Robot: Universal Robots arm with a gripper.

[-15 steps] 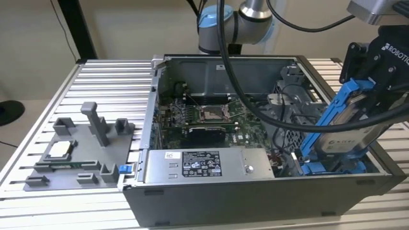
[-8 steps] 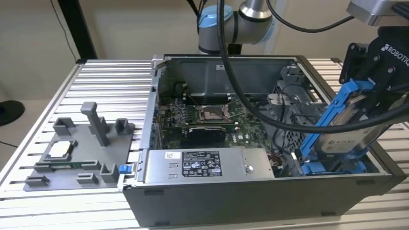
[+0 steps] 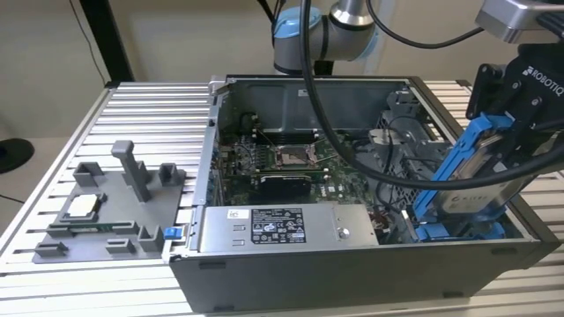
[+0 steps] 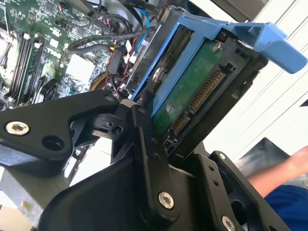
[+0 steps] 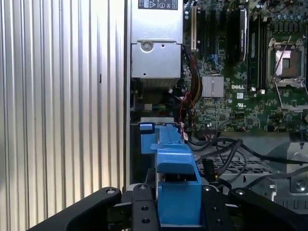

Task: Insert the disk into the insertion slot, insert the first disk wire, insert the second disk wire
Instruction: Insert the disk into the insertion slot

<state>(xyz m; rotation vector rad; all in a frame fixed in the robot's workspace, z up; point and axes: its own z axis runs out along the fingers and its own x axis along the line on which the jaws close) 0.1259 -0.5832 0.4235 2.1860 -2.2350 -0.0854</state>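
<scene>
The jaws pinch the disk (image 3: pixel 474 191) by its upper end. In the exterior view their tips are hidden behind the blue carrier. In the first wrist view the carrier (image 5: pixel 175 192) fills the gap between the two black fingers (image 5: pixel 144 214).

The disk stands tilted at the corner of the open case (image 3: pixel 352 281) on the exterior view's right. Its top end is above the rim and its lower end is down at the blue rails of the slot (image 3: pixel 440 232). How deep it sits I cannot tell: black cables (image 3: pixel 321 112) hanging from the arm (image 3: pixel 304 30) cross in front, and the case wall covers the bay's floor.

The second wrist view shows the disk's green circuit board (image 4: pixel 190 94) and connector, the rest lying behind the black linkage. A person's forearm (image 4: pixel 288 166) and blue sleeve (image 4: pixel 284 207) are cut off by the frame there. The arm's upper part runs out of the exterior view.

The case sits on a bench (image 3: pixel 141 112) of ribbed aluminium slats, with a grey fixture (image 3: pixel 105 218) beside it on the exterior view's left. A plain beige wall (image 3: pixel 185 39) stands behind.
</scene>
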